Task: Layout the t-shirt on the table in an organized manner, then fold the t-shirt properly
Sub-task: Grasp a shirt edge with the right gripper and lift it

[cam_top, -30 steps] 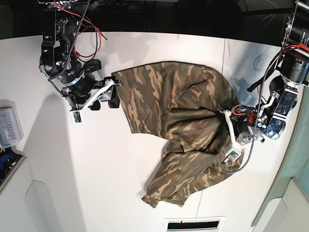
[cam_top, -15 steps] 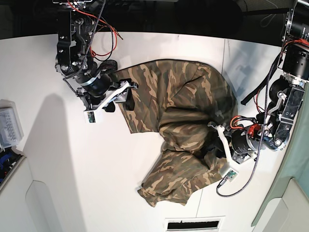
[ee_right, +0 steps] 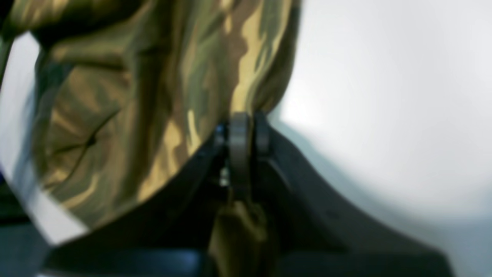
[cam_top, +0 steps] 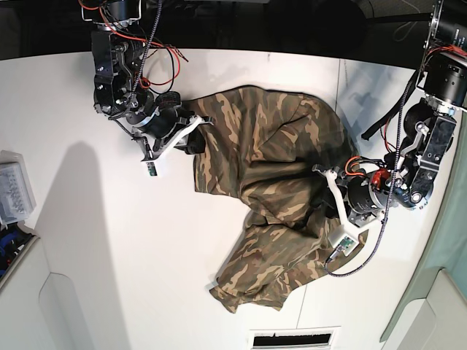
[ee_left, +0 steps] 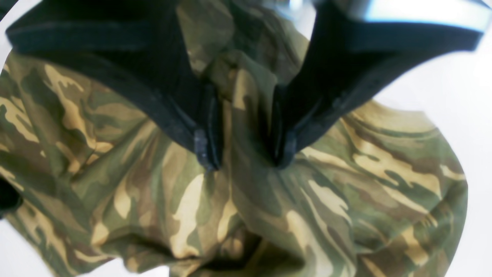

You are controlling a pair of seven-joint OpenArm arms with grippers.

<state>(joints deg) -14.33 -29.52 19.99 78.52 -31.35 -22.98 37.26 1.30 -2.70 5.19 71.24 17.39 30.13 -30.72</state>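
My right jaws (ee_right: 240, 127) are pinched flat together on a thin edge of the shirt (cam_top: 270, 189), with a tuck of cloth showing behind the tips in the wrist view. My left jaws (ee_left: 242, 150) stand part open with a thick ridge of camouflage bunched between the pads, which press into it on both sides, so I call that a grip on a fat gather, not a clean hem.

From above, the shirt lies crumpled across the middle of the surface (cam_top: 109, 255), broad and fairly flat toward my right arm, twisted into a rope-like waist near my left, then spilling down to a loose corner at the near edge. It is nowhere near laid out yet.

It reads as soft, light and limp: it drapes, folds over itself and has no stiffness, so pulling one spot only drags a wrinkle. Nothing fragile here, and the matte weave should not slip much once pinched. My thin right bite is the better sort of hold. I judge the left would do better on a single layer at a hem or shoulder seam, well apart from the right, so tension between the two spreads the panel flat.
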